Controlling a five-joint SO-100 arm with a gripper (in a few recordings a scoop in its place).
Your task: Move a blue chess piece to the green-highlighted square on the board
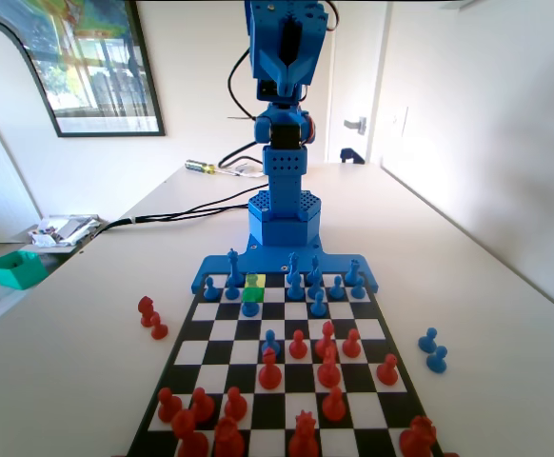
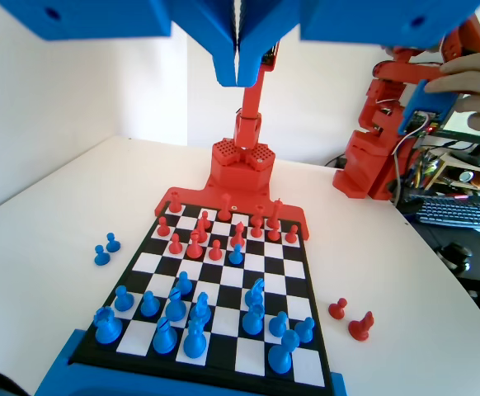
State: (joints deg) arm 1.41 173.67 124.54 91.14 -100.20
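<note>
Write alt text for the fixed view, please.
A blue robot arm stands raised at the far end of a black-and-white chequered chessboard, blue pieces near it, red pieces nearer the camera. Two bright squares, one yellow and one green, glow behind a blue pawn.

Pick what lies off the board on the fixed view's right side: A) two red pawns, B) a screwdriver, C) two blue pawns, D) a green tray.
C: two blue pawns stand on the table just right of the board.

Home office: framed picture (image 1: 77, 62), keyboard (image 2: 463, 213), door handle (image 1: 356, 125)
</note>
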